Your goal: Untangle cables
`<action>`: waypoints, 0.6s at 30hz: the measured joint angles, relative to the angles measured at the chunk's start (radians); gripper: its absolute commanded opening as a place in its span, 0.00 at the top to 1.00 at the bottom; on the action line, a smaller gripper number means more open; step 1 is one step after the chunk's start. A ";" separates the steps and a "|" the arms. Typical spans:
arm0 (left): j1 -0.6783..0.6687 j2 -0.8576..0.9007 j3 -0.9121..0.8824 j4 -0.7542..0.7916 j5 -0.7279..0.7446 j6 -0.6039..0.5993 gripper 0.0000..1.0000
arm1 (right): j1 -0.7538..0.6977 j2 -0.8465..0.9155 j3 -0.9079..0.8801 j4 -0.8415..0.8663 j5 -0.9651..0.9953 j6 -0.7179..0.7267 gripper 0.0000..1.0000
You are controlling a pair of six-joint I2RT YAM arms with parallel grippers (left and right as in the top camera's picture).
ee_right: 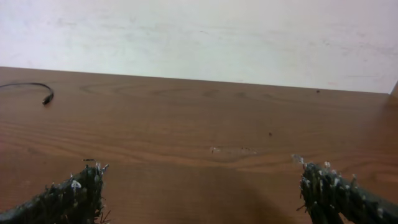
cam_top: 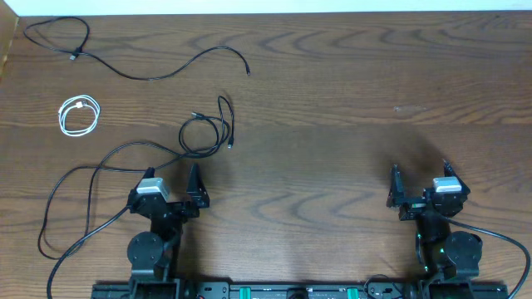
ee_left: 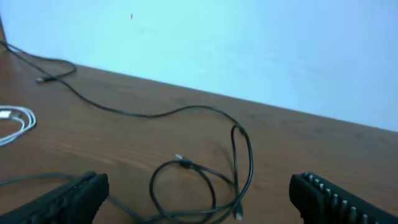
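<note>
A long black cable (cam_top: 141,73) lies spread out at the far left of the table. A short white cable (cam_top: 79,115) lies coiled below it. A second black cable (cam_top: 208,129) lies in a loose coil just ahead of my left gripper (cam_top: 173,178), which is open and empty. In the left wrist view this coil (ee_left: 205,180) lies between the spread fingers (ee_left: 199,199), with the long black cable (ee_left: 124,109) and the white cable (ee_left: 15,121) beyond. My right gripper (cam_top: 420,173) is open and empty, far from the cables. The right wrist view shows its fingers (ee_right: 202,193) and one plug end (ee_right: 46,98).
A thicker black arm cable (cam_top: 75,208) passes over the table left of the left arm. Another arm cable (cam_top: 499,237) runs off right of the right arm. The table's far edge meets a pale wall (ee_left: 249,43).
</note>
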 measured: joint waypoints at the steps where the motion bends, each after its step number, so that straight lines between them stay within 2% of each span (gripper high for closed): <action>1: 0.000 0.000 -0.002 0.006 0.000 0.000 0.02 | 0.000 0.000 0.000 0.000 0.000 0.000 0.01; 8: 0.010 0.000 -0.005 0.029 0.000 0.029 0.02 | 0.000 0.000 0.000 0.000 0.000 0.000 0.01; 18: 0.012 -0.001 0.000 -0.054 0.000 0.111 0.02 | 0.000 0.000 0.000 0.000 0.000 0.000 0.01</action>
